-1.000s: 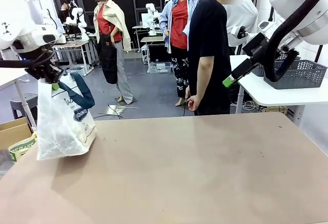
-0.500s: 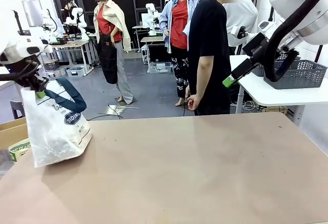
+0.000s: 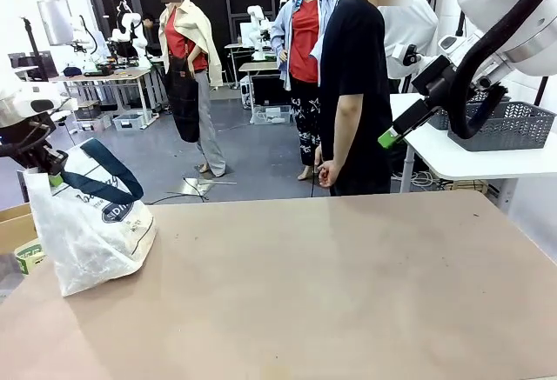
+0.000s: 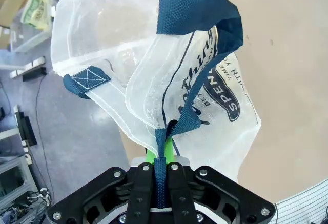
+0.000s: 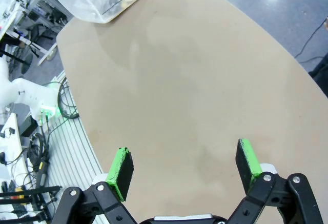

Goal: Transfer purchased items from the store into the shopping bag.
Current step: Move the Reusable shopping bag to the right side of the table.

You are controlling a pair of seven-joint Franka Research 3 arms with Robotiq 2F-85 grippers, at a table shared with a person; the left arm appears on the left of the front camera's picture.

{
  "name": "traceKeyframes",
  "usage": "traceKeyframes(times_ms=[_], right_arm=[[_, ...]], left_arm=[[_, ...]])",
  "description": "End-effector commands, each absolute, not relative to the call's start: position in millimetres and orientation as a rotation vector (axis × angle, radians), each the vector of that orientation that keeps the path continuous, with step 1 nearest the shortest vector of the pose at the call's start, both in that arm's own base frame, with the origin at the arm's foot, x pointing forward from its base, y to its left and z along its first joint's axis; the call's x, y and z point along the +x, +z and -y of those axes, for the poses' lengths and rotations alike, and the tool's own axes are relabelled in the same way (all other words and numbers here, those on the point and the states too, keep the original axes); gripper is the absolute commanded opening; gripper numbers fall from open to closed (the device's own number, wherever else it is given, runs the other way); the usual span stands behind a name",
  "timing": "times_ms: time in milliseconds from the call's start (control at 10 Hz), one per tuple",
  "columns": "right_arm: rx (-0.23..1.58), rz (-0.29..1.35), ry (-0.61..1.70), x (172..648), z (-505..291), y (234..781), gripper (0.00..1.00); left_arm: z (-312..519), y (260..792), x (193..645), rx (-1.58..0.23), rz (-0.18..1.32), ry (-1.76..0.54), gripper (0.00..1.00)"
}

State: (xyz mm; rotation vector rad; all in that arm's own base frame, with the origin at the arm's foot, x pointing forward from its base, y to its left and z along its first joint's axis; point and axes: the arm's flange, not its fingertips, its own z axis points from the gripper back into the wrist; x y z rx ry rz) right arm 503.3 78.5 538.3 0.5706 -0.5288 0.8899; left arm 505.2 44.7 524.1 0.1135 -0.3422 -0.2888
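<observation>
The left arm comes in low at the left edge. Its left pincer is squeezed tight on a strap, green pads pressed together. The right arm is up high. Its right pincer is wide apart, holding nothing.

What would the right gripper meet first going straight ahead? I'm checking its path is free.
Probably the bare table: the open right gripper points down at it, with nothing between.
</observation>
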Motion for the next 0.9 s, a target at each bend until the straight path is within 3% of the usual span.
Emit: traceKeyframes(times_ms=[0,700,800], right_arm=[[0.576,0.526,0.894,503.1,-79.2,540.0,1.0],[0.576,0.526,0.894,503.1,-79.2,540.0,1.0],[0.576,0.526,0.894,503.1,-79.2,540.0,1.0]], left_arm=[[-48.7,525.6,507.7,0.117,0.351,-0.283,0.0],[-45.3,526.5,505.9,0.115,0.348,-0.288,0.0],[-44.4,527.4,505.7,0.116,0.342,-0.281,0.12]])
